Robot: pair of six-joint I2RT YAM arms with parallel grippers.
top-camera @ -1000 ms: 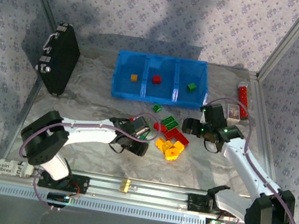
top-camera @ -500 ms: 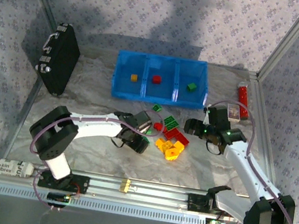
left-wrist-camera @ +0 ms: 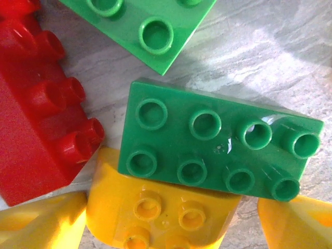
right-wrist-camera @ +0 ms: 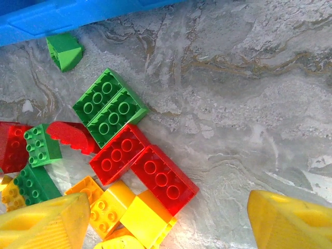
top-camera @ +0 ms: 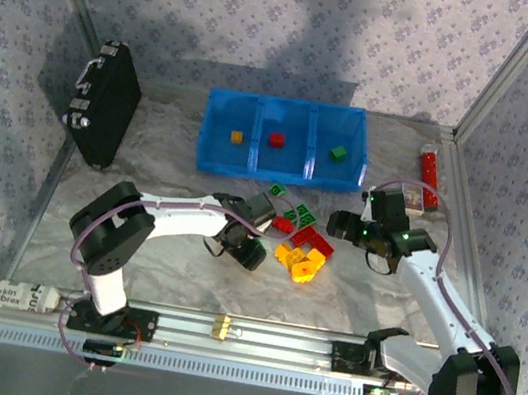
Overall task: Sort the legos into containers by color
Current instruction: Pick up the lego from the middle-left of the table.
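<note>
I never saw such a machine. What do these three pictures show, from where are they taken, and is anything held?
Two robot arms are fixed to a table. The overhead picture shows both, their ends near a pile of loose legos. Behind it, a blue tray holds one brick per compartment. The other two pictures come from cameras on the wrists. The yellow wedges at their bottom edge are the left fingers and the right fingers. Both pairs are open and hold nothing.
</note>
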